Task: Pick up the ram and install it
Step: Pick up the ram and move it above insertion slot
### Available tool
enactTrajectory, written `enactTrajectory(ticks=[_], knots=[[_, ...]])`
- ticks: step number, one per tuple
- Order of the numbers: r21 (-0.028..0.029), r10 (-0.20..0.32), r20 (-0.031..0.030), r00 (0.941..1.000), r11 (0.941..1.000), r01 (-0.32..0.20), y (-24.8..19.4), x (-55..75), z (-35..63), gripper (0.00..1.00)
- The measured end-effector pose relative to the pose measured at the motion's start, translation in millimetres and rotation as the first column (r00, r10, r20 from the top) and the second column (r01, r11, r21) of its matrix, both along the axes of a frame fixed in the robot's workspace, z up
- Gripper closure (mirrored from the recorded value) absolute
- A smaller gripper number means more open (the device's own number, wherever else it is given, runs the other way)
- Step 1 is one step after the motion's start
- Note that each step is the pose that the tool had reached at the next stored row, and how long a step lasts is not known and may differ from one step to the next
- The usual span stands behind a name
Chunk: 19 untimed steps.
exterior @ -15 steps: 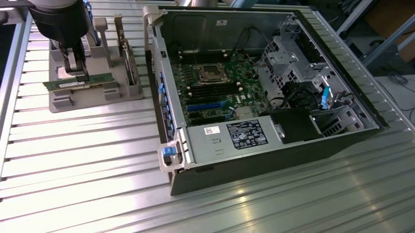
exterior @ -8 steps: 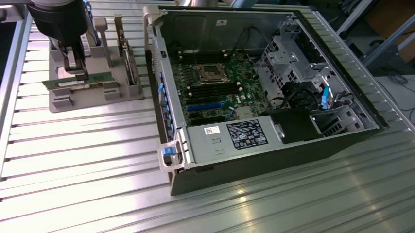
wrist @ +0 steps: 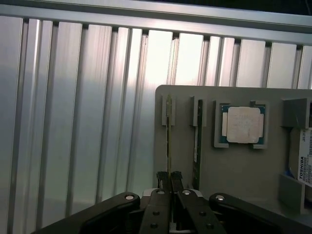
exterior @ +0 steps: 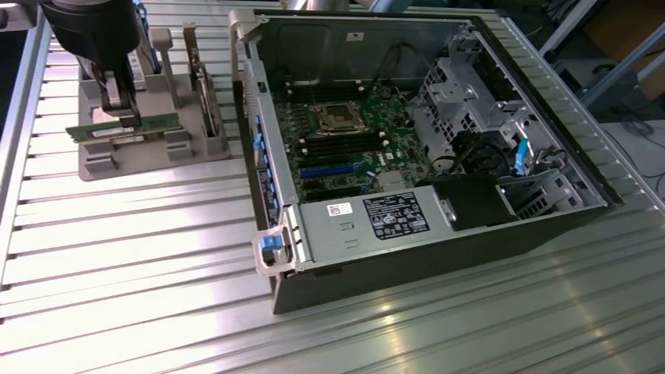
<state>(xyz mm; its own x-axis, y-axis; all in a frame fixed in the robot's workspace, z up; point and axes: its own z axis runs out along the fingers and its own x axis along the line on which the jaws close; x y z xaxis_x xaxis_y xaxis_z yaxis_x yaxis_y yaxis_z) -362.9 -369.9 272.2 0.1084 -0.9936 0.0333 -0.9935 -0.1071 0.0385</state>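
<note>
From my station I see the gripper (exterior: 123, 117) down over the gray holder (exterior: 146, 167), which sits on the ribbed metal counter (exterior: 156, 257) at about ten o'clock in the exterior view. The open computer case (exterior: 437, 261) lies at about three o'clock from that holder, near it but not touching.

The gripper is narrow, its two fingers pinched flat against both faces of the ram (exterior: 154, 121). In the wrist view I look along the ram (wrist: 168, 136) edge-on. It runs straight out from between the gripper's fingertips (wrist: 169, 176), and its far end lines up with a slot post of the holder. I cannot tell whether the ram is seated in its slot or raised just clear of it.

The twin stick (wrist: 197, 146) stands on edge just beside the held one, parallel to it and untouched. On the twin's other side a square silver chip (wrist: 242, 125) lies flat in its own pocket.

In the exterior view a taller card (exterior: 205, 93) stands upright in the holder, at about three o'clock from the gripper. Inside the case the green board (exterior: 359, 160) lies flat, with dark slots (exterior: 332, 142) near its middle.
</note>
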Motion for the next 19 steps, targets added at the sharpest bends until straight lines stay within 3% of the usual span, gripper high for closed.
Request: enactTrajectory(ticks=[19], knots=[[-0.0001,0.000,-0.0001,1.0000,1.0000,0.000,0.0,0.0,13.2,0.88]])
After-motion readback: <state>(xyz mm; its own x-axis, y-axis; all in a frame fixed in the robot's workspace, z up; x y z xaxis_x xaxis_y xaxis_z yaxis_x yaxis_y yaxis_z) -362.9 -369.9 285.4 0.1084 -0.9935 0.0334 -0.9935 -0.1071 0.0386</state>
